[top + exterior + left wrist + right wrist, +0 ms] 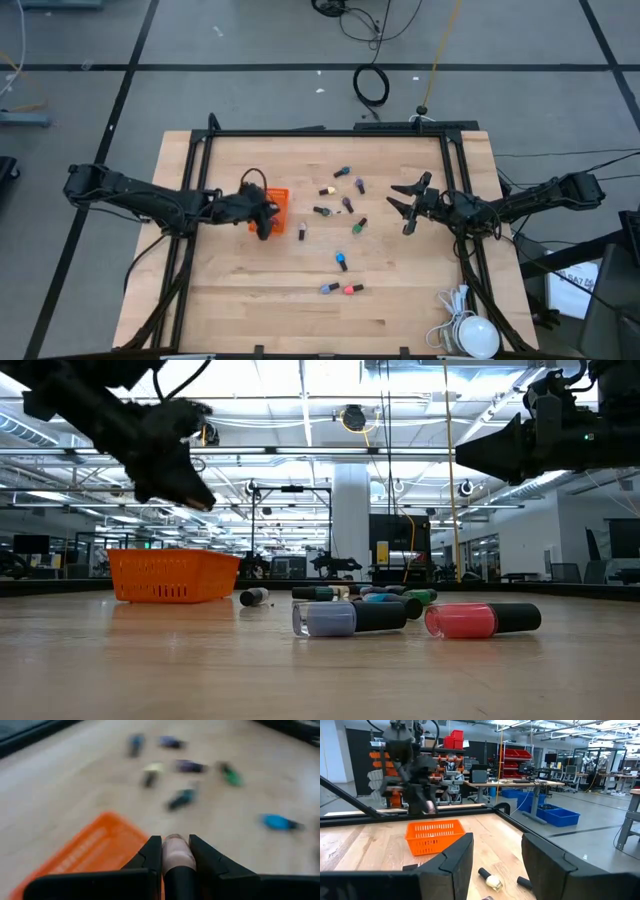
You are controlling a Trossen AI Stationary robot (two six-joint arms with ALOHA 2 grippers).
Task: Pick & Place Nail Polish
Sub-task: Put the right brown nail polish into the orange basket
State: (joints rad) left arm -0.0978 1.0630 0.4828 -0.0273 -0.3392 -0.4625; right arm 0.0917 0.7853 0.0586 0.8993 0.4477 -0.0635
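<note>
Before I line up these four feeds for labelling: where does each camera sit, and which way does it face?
High view: overhead, straight down on the table; both arms show.
Low view: table-top height, level across the nail polish bottles into the room.
Left wrist view: on the left arm, past the left gripper holding a pale pink bottle over the orange basket.
Right wrist view: on the right arm, past the open right gripper toward the left arm.
All four share the basket.

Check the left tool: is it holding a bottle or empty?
Holding: the left tool is shut on a pale pink nail polish bottle, above the orange basket.
</note>
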